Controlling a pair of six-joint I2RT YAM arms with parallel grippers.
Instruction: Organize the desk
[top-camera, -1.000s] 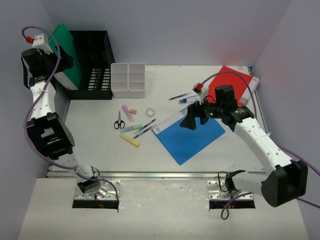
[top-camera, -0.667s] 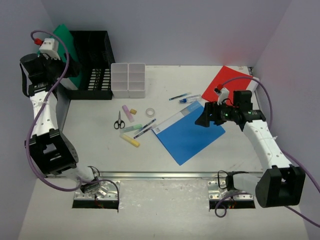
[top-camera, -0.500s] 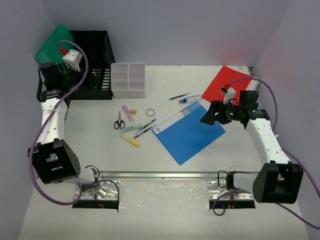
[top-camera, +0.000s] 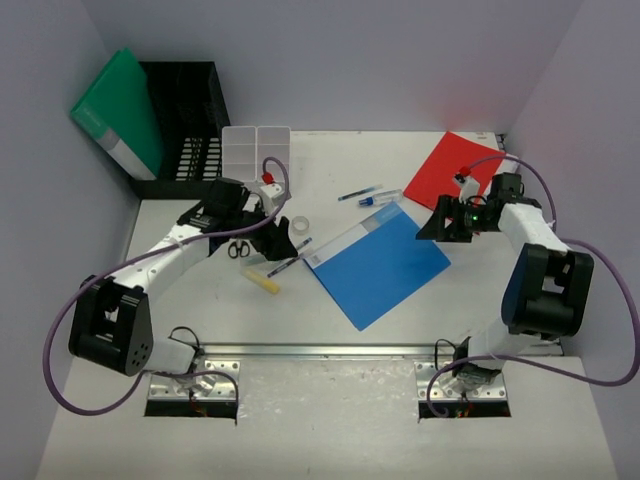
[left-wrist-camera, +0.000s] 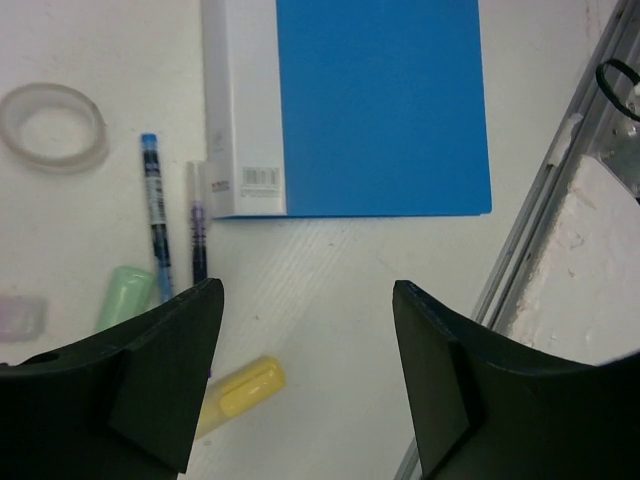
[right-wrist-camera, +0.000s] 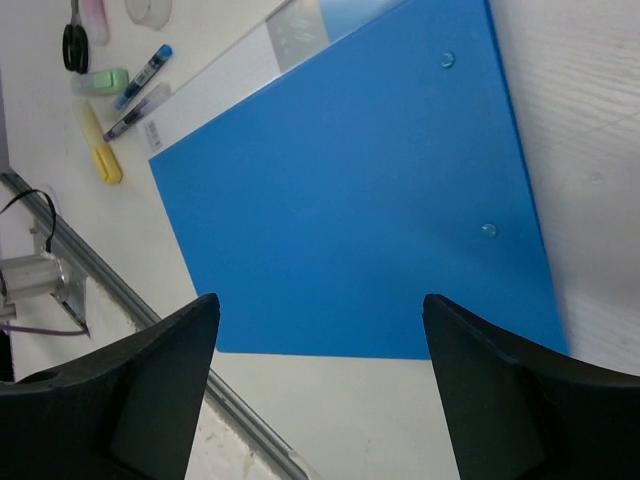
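- Pale grey walls (top-camera: 350, 60) close in a white surface (top-camera: 200, 300) that fills the middle of the overhead frame. Its silver rail (top-camera: 320, 350) runs along the lower edge.
- Upper left of the frame: a black mesh rack (top-camera: 190, 120) stands in the corner. A green folder (top-camera: 120, 112) is tilted at its left side, and a white compartment tray (top-camera: 257, 150) sits just to its right.
- Centre: a blue folder (top-camera: 380, 268) lies flat and askew. A red folder (top-camera: 458, 168) lies flat at the upper right, close to the blue one's top corner; I cannot tell whether they touch.
- Left of the blue folder lies a scatter of small things:
  - a tape roll (top-camera: 299, 222)
  - scissors (top-camera: 238, 247), partly under the left arm
  - a yellow highlighter (top-camera: 262, 284)
  - a green highlighter (left-wrist-camera: 128, 297)
  - two pens (left-wrist-camera: 152, 215) side by side, just off the folder's white strip
- The left fingers (top-camera: 283, 243) hang over that scatter, between the scissors and the tape roll in the overhead frame. The wrist view shows them spread wide with nothing between them.
- The right fingers (top-camera: 433, 225) hang at the blue folder's upper right corner, between it and the red folder. They too are spread wide and empty, and their camera looks at a slant on the blue cover.
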